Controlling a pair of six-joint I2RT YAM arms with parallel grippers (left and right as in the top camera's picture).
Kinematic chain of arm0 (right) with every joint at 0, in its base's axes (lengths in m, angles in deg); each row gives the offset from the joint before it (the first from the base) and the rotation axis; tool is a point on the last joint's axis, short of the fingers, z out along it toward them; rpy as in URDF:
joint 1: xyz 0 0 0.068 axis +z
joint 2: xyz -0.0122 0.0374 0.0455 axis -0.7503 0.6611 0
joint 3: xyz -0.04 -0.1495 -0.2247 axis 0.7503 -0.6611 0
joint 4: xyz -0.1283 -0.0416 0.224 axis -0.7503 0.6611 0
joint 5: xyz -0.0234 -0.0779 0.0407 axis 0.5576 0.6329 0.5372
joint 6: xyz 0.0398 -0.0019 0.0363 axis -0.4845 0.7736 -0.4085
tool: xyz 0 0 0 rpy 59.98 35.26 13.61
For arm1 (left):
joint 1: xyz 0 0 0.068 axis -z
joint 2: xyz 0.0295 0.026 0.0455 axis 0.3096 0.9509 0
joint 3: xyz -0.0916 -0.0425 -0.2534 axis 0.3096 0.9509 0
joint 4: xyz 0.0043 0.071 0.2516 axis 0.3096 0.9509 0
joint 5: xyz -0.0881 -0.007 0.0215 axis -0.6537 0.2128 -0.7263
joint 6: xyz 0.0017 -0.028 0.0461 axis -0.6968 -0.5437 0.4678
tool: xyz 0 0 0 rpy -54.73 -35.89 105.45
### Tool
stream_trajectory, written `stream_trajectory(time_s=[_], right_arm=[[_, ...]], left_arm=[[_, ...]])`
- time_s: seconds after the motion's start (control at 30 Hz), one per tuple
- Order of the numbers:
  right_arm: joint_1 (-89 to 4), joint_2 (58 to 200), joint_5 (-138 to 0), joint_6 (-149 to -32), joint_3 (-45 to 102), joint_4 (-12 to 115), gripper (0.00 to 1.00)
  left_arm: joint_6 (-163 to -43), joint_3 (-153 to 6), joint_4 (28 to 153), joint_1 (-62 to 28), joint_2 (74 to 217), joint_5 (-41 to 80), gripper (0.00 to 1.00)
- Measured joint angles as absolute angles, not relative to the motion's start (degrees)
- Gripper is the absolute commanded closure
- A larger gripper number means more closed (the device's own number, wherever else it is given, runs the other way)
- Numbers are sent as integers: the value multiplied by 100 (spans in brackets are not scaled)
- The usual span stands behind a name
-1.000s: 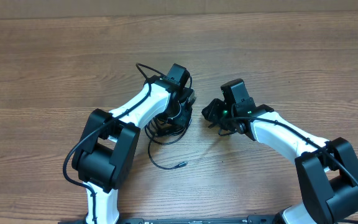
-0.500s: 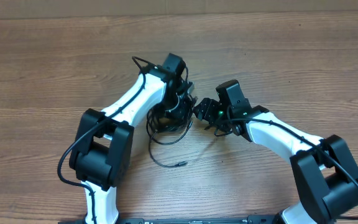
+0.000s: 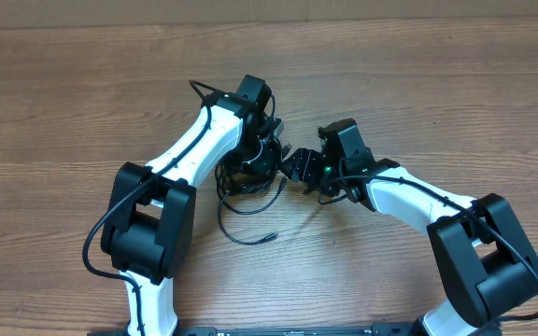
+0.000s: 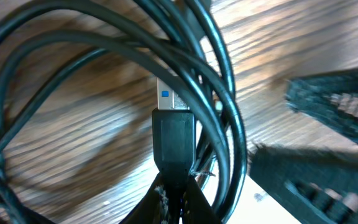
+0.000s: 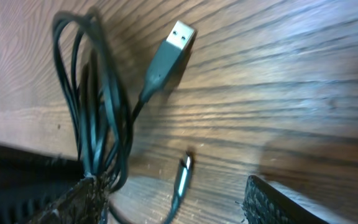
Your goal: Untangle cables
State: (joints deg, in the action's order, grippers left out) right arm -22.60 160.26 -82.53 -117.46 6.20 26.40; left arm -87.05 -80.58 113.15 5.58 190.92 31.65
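The cables (image 3: 243, 179) are thin black cords bunched in loops under my left arm, with one loose end trailing toward a small plug (image 3: 271, 236). My left gripper (image 3: 267, 154) (image 4: 176, 199) is shut on the black body of a USB plug (image 4: 174, 140), whose silvery tip points away among the loops (image 4: 222, 93). My right gripper (image 3: 297, 170) (image 5: 179, 202) stands open just right of the bundle. A small silvery plug (image 5: 182, 174) lies on the wood between its fingers. Its left finger (image 5: 79, 199) touches a hanging bunch of cords (image 5: 95, 124). Another USB plug (image 5: 169, 53) lies beyond.
The wooden table (image 3: 437, 84) stretches bare around both arms. Thicker black wires (image 3: 110, 233) run along the left arm and base. The right gripper's ribbed fingers (image 4: 334, 106) show close by in the left wrist view.
My left gripper has moved up, pulling the bundle with it. My right gripper has slid left toward the cables and its jaws have widened.
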Motion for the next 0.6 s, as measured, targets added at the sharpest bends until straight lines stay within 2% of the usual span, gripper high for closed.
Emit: stream_trajectory(time_s=[0.23,0.6], right_arm=[[-2260,16026,-8535,-11547,620,2562,29],[-2262,16026,-8465,-11495,620,2579,30]], left_arm=[[-8703,-8058,11326,558,19092,3217,96],[-8703,-8058,11254,543,19092,2450,96]])
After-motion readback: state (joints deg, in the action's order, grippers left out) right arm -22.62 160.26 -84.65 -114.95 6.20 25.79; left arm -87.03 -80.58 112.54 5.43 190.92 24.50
